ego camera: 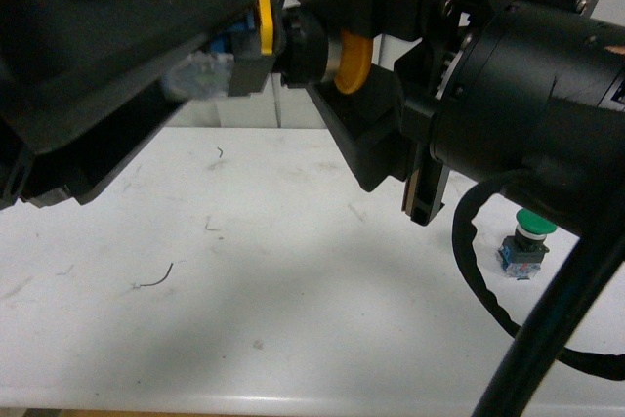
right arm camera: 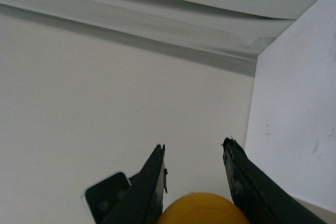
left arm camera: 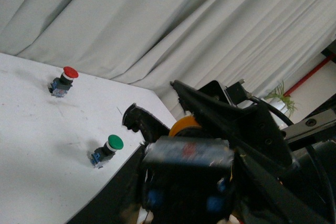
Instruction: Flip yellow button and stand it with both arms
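Note:
The yellow button (ego camera: 354,63) hangs sideways in the air, high above the white table (ego camera: 293,290). Its yellow cap points right and its blue-grey base (ego camera: 210,70) points left. My left gripper (ego camera: 256,41) comes from the left and is opening around the base end. My right gripper (ego camera: 293,31) comes from the right and is shut on the collar and cap end. In the left wrist view the blurred base (left arm camera: 186,153) fills the jaws, with the cap (left arm camera: 184,126) beyond it. In the right wrist view the cap (right arm camera: 202,211) sits between the fingers (right arm camera: 147,187).
A green-capped button (ego camera: 527,241) stands upright on the table at the right, under my right arm; it also shows in the left wrist view (left arm camera: 107,149). A red-capped button (left arm camera: 64,81) stands farther off. A black cable (ego camera: 479,271) hangs from the right arm. A grey curtain backs the table.

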{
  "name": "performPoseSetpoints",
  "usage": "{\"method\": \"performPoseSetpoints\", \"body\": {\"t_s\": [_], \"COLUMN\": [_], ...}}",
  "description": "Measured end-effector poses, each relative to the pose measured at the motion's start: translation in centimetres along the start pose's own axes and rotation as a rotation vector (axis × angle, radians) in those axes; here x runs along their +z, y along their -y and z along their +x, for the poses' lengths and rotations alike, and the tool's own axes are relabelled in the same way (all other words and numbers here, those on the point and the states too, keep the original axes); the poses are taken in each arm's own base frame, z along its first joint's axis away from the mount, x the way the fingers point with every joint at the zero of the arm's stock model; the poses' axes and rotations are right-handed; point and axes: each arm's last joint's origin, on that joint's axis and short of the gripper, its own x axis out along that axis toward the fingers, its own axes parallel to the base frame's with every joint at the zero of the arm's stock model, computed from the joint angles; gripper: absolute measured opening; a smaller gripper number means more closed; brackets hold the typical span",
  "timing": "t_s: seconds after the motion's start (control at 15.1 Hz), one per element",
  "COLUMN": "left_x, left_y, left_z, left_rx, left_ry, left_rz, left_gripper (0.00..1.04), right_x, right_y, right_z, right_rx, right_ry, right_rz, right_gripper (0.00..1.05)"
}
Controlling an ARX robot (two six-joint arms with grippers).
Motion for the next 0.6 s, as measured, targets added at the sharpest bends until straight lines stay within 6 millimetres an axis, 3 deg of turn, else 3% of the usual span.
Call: {"method": "performPoseSetpoints", "body": {"t_s": [0.33,0.6], "left_x": [2.1,3.8], "left_y": [1.3,2.5], "left_z": [-1.7,-4.1], "left_rx": [-0.015,-0.021], "left_ry": [0.125,0.242], "left_rz": [0.023,0.089], "left_gripper": [0.99,0.98], "right_x": [1.0,1.5], "right_y": [0.9,1.3], "right_z": [-0.5,-0.8], "right_rx": [-0.038,-0.055], "right_ry": [0.030,0.047], "right_rz": [-0.015,-0.014], "right_gripper": [0.32,0.32]}}
